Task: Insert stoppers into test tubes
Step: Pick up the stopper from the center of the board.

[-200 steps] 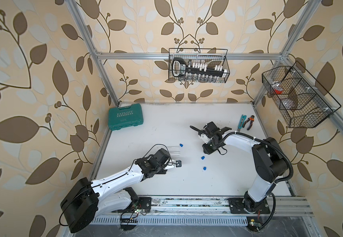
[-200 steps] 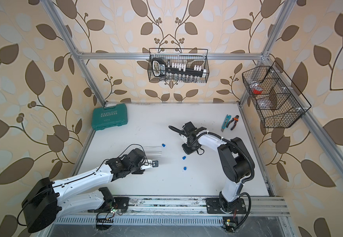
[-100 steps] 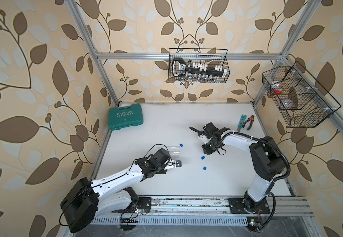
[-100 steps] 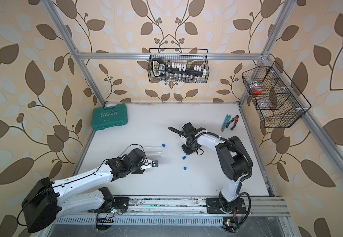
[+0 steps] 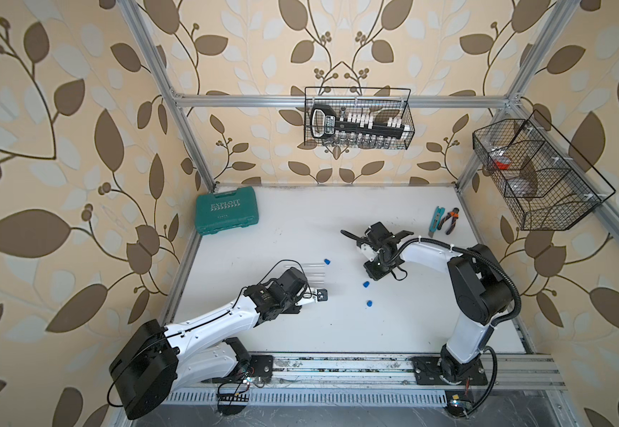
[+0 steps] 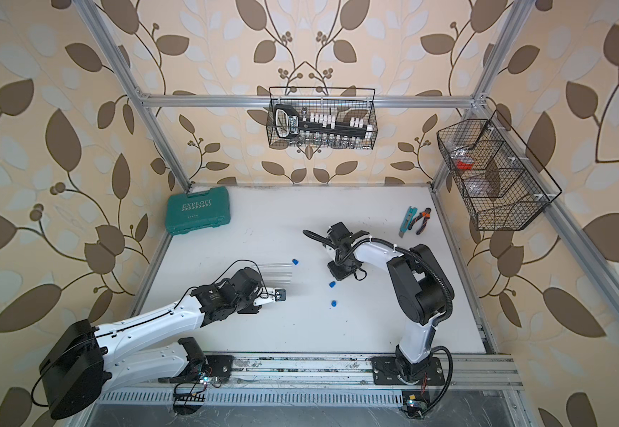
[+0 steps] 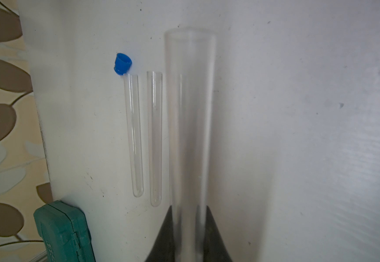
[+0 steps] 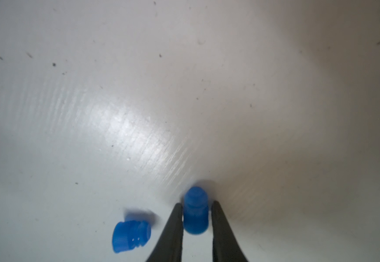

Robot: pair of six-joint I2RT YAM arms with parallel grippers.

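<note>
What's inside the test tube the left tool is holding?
Nothing visible: the test tube looks clear, empty and unstoppered. Its gripped end is hidden by the left tool.
</note>
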